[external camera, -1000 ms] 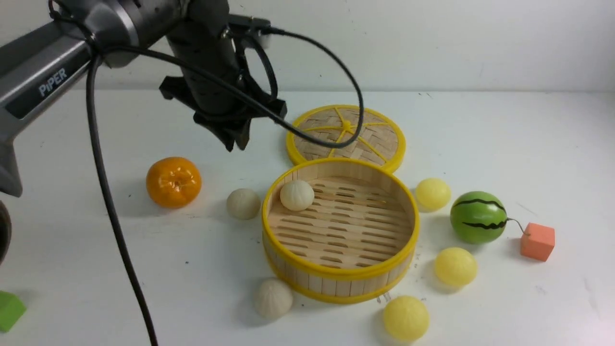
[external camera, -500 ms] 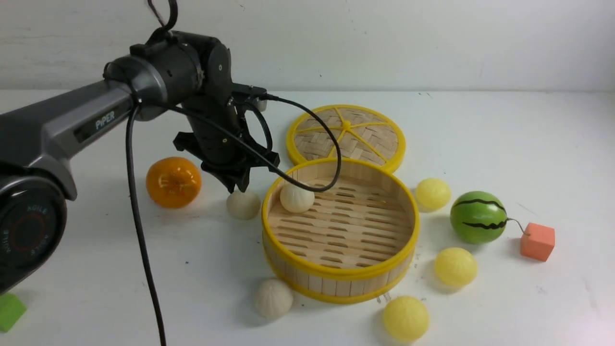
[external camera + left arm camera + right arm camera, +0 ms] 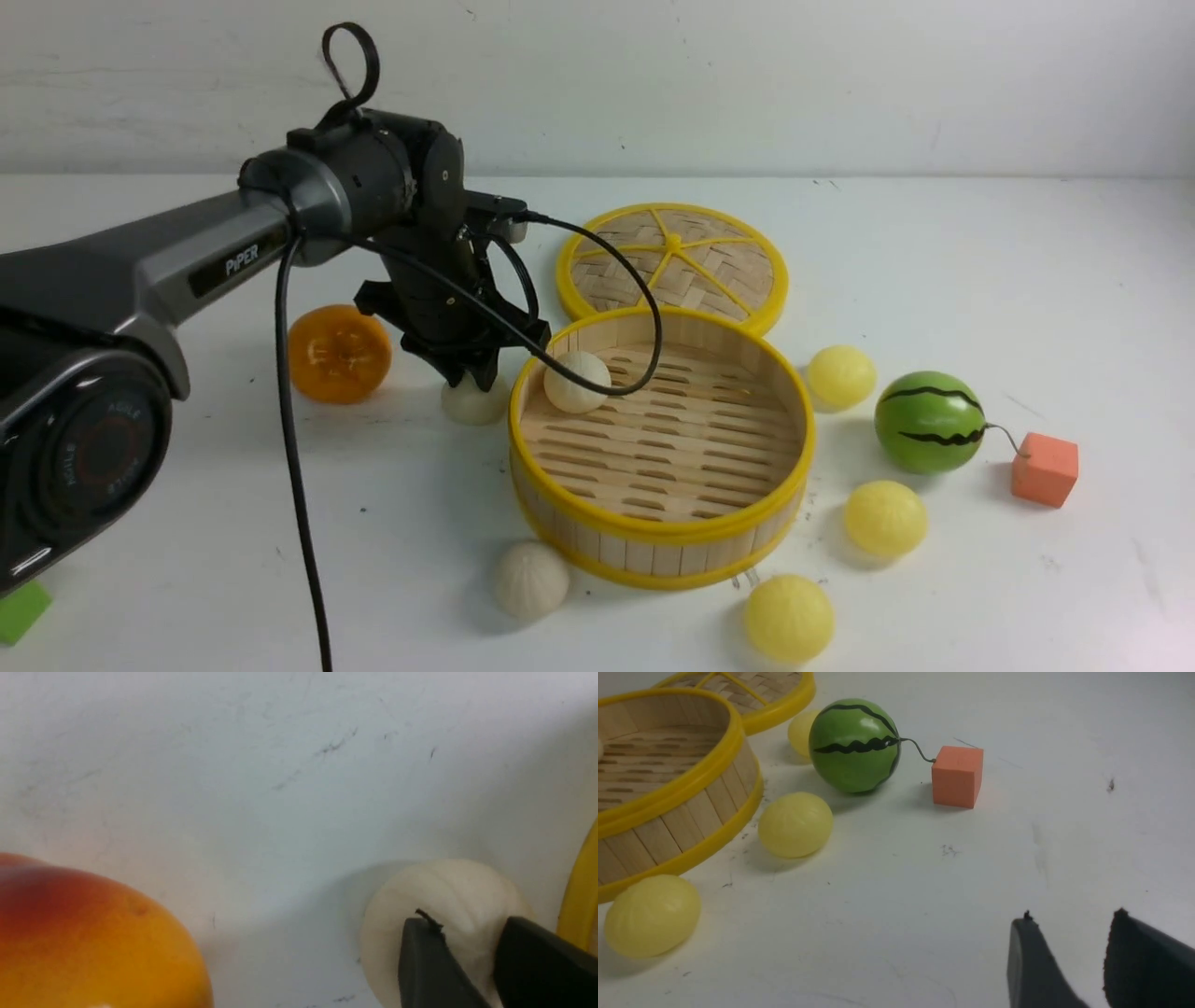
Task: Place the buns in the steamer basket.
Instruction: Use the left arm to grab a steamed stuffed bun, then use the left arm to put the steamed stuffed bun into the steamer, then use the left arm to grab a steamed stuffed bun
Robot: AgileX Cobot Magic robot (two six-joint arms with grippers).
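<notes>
Left gripper [image 3: 471, 378] lowered since a second ago: jaws parted, tips over off-white bun [image 3: 476, 405] on the table just beside steamer basket [image 3: 658, 530]; contact unclear. Second off-white bun [image 3: 577, 381] inside basket, unmoved. Right gripper [image 3: 1064, 952] parted, empty.

This is a robotics lab test bench. A grey-and-black jointed metal robot arm lettered PIPER [image 3: 233, 261] carries a loose black cable [image 3: 299, 485] over a bare, scuffed white tabletop [image 3: 1027, 280]. A plain white wall [image 3: 840, 84] stands beyond the left gripper [image 3: 471, 378].

Everything laid out around that gripper looks like a practice prop rather than real food. A glossy orange toy fruit [image 3: 338, 355] sits just to its left. A round bamboo-slat steamer basket with yellow plastic rims [image 3: 653, 551] is just to its right. Well off to its right are a green ball painted with black watermelon stripes [image 3: 929, 422] and a small orange foam cube [image 3: 1044, 469]. A green foam block [image 3: 19, 609] lies far to its left, nearer the robot.
</notes>
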